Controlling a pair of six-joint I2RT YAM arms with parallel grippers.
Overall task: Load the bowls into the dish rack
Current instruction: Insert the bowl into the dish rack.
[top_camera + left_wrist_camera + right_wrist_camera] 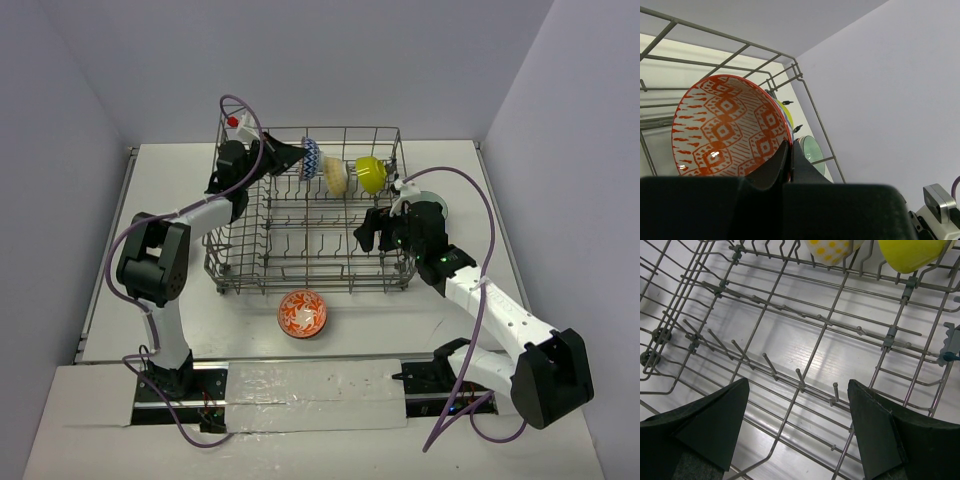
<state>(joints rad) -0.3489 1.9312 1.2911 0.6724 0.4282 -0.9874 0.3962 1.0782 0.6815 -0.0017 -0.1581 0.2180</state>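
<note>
The dish rack (310, 285) stands mid-table. My left gripper (293, 155) is at its back left, shut on the rim of a patterned bowl (311, 158) held on edge. That bowl (725, 125) is red-and-white inside, with one finger inside it and one outside (790, 142). A pale yellow bowl (335, 176) and a lime bowl (370, 174) stand on edge in the back row beside it. An orange-red patterned bowl (302, 312) sits on the table before the rack. My right gripper (378, 232) hangs open over the rack's front right tines (797, 382), holding nothing.
A red cap (232, 121) is on my left gripper's wrist camera. The rack's wire wall (807, 97) rises close to the held bowl. Rows of upright tines (767, 362) run under my right gripper. Walls close in the table at the back and sides.
</note>
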